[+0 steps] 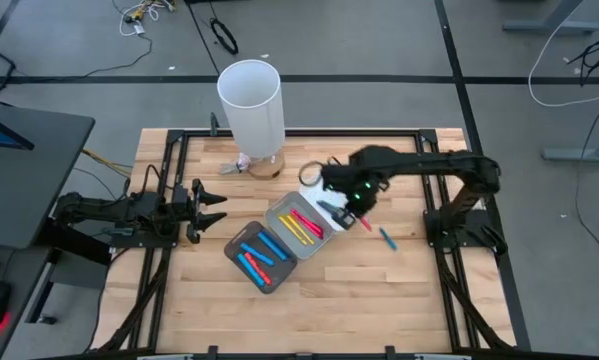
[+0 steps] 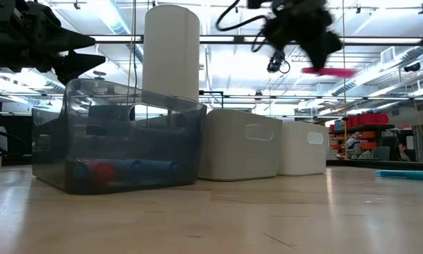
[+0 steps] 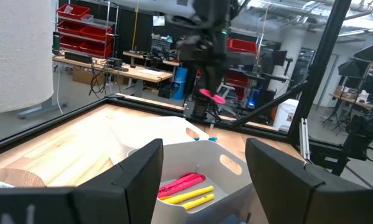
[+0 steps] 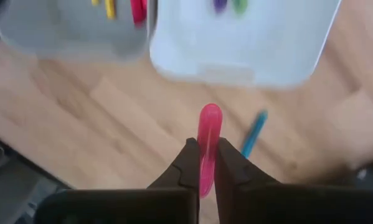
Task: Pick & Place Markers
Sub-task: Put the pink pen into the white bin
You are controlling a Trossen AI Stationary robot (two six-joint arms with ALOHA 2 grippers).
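Note:
My right gripper (image 1: 357,215) hangs high over the table, beside the trays, shut on a red marker (image 2: 329,71). One blue marker (image 1: 387,237) lies loose on the wood to its right. A grey tray (image 1: 279,212) holds yellow and red markers. Blue and red markers lie in a dark see-through tray (image 1: 234,243). A white tray (image 4: 242,43) holds a purple and a green one. My left gripper (image 3: 202,180) waits open at the table's left side, pointing level toward the trays. My right gripper pinches the red marker (image 4: 207,163) between its two fingertips (image 4: 189,165). The fingers come from above, pointing steeply down. The marker lies about level and sticks out to one side of the fingers (image 2: 338,71), lifted well clear of the table and trays.
A tall white cylinder (image 1: 250,105) stands on a wooden disc at the far edge, behind the trays. A black frame (image 1: 419,135) runs around the table top. Bare wood lies near the front edge and around the loose blue marker.

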